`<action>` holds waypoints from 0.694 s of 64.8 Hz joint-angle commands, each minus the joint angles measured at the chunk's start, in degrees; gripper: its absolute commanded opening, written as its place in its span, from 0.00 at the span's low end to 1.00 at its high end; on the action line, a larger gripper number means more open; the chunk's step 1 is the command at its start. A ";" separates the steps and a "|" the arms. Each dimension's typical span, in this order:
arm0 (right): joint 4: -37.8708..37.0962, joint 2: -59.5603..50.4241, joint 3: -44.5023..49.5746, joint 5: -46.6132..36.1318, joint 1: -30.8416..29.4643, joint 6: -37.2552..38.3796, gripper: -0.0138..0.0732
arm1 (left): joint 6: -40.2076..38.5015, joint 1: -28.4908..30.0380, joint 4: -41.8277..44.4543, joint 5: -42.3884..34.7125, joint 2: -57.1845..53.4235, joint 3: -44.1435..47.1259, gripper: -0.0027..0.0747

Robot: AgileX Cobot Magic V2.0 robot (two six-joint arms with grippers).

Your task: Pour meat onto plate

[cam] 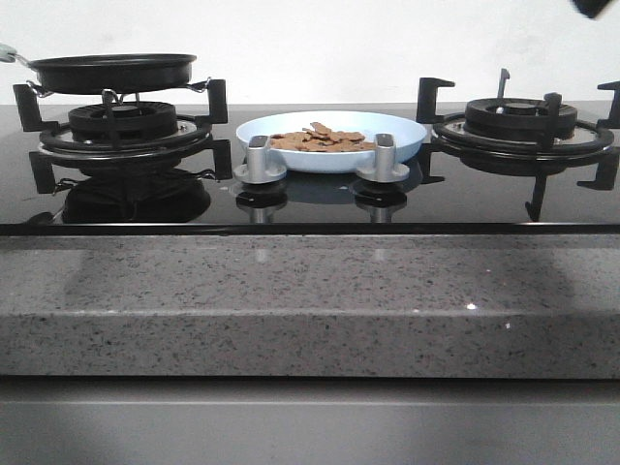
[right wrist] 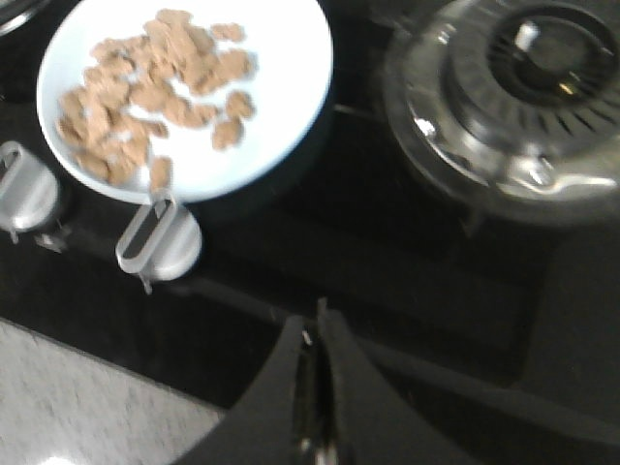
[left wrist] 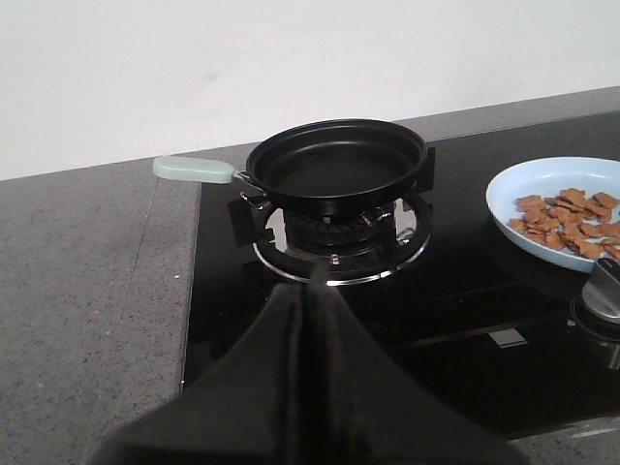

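1. From the front camera I see the plate (cam: 331, 139) sitting on the black glass cooktop (cam: 310, 203), in the middle between the two burners and just behind the two silver knobs (cam: 259, 160).
2. The meat (cam: 321, 139) lies in a loose heap on the plate; on my right wrist camera it sits mostly toward one side of the dish, the other side bare.
3. The frying pan (left wrist: 336, 167) rests on the left burner's grate (left wrist: 334, 228). On my left wrist camera its inside looks bare and black, and its pale green handle (left wrist: 193, 170) points out over the grey stone counter (left wrist: 87, 291).
4. My left claw (left wrist: 308, 291) is closed, the two black fingers pressed together with nothing between them. It hangs over the cooktop edge, near the pan's burner and apart from the pan.
5. My right claw (right wrist: 318, 334) is closed too, only a thin seam between the fingers, and it grips nothing. It hangs above the glass between the nearer knob and the right burner (right wrist: 528, 87).
6. The right burner's grate carries nothing.
7. In the front view only a dark sliver shows at the top right corner; I cannot tell what it is.
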 commanded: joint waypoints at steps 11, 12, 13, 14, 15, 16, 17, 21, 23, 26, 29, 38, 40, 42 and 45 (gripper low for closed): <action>-1.69 -21.74 19.20 -17.13 -0.12 -3.23 0.09 | 0.00 -0.45 -1.12 -4.31 0.29 -1.48 0.01; -1.69 -23.24 21.44 -18.84 -0.12 -3.23 0.09 | 0.00 -0.45 -1.12 -4.31 0.29 -1.48 0.01; -1.69 -24.24 22.51 -19.72 -0.12 -3.23 0.09 | 0.00 -0.45 -1.12 -4.21 0.29 -1.48 0.01; -1.63 -25.88 23.54 -20.57 -0.12 -3.23 0.09 | 0.00 -0.45 -1.12 -4.22 0.29 -1.48 0.01; -1.63 -26.95 24.53 -21.30 -0.12 -3.23 0.09 | 0.00 -0.45 -1.12 -4.22 0.29 -1.48 0.01; -1.63 -27.95 25.48 -21.98 -0.12 -3.23 0.09 | 0.00 -0.45 -1.12 -4.22 0.29 -1.48 0.01; -1.63 -28.93 26.40 -22.64 -0.12 -3.23 0.09 | 0.00 -0.45 -1.12 -4.22 0.29 -1.48 0.01; -1.63 -33.14 30.00 -25.13 -0.12 -3.23 0.09 | 0.00 -0.45 -1.12 -4.06 0.29 -1.48 0.01; -1.63 -35.17 31.59 -26.31 -0.12 -3.23 0.09 | 0.00 -0.45 -1.12 -4.10 0.29 -1.48 0.01; -1.57 -37.26 33.19 -27.58 -0.12 -3.23 0.09 | 0.00 -0.45 -1.12 -4.10 0.29 -1.48 0.01; -1.57 -39.26 34.51 -28.57 -0.12 -3.23 0.09 | 0.00 -0.45 -1.12 -3.98 0.29 -1.48 0.01; -1.49 -42.33 35.50 -27.77 -0.12 -3.23 0.09 | 0.00 -0.45 -1.12 -3.85 0.29 -1.48 0.01; -1.49 -42.35 35.50 -27.69 -0.12 -3.23 0.09 | 0.00 -0.45 -1.12 -3.85 0.29 -1.48 0.01; -1.49 -42.35 35.50 -27.69 -0.12 -3.23 0.09 | 0.00 -0.45 -1.12 -3.85 0.29 -1.48 0.01; -1.49 -42.35 35.50 -27.65 -0.12 -3.23 0.09 | 0.00 -0.45 -1.12 -3.85 0.29 -1.48 0.01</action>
